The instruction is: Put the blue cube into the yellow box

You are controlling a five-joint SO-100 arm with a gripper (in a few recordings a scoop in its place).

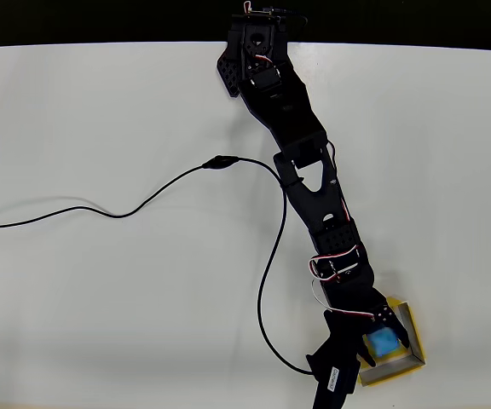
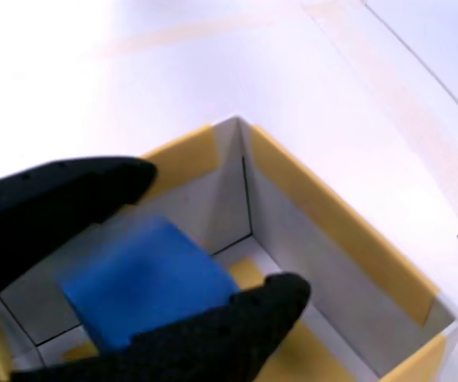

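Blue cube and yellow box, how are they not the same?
The blue cube is solid and bright blue; the yellow box is hollow, open on top, with yellow outer sides and pale inner walls. The cube is much smaller than the box and sits within its walls. The tool is letting go of the cube, not the box. Both have straight, flat sides.

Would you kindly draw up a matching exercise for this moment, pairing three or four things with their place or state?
Things:
1. blue cube
2. yellow box
3. black cable
4. gripper

Places or states:
A. winds across the white table to the left of the arm, overhead view
B. opening around a block, above the tray's floor
C. stands at the table's lower right, overhead view
D. between two black fingers, within the box walls

Pairs: 1-D, 2-C, 3-A, 4-B
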